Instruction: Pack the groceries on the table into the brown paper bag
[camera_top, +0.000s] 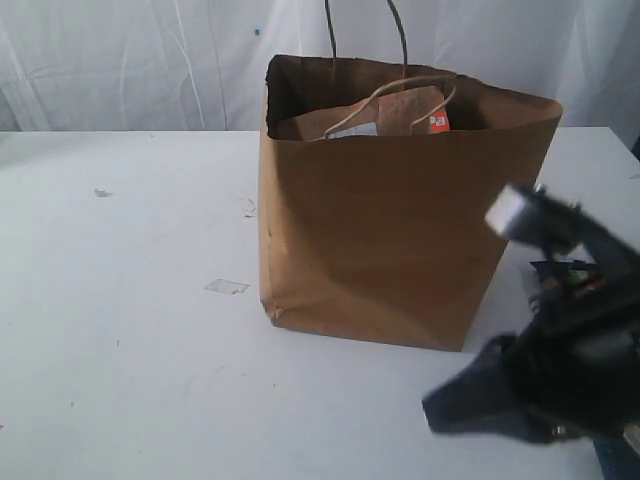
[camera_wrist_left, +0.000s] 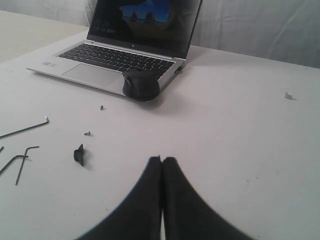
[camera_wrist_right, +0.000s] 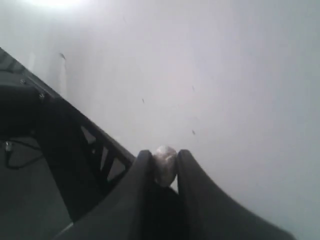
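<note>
Tall brown kraft paper bag (camera_top: 380, 250) is recorded standing upright, mouth open, centre-right on the large flat white tabletop (camera_top: 120, 350). A brown pouch with a white label (camera_top: 400, 108) is seen inside, near the top. Right gripper (camera_wrist_right: 164, 155), blurred, is held near and right of the bag, its jaws clamped on a small pale rounded object (camera_wrist_right: 164, 167) that cannot be identified. Left gripper (camera_wrist_left: 162, 159) is held over a surface bearing an open silver laptop (camera_wrist_left: 125, 55), black mouse (camera_wrist_left: 141, 85) and hex keys (camera_wrist_left: 25, 127). Its jaws are pressed together with nothing between them.
</note>
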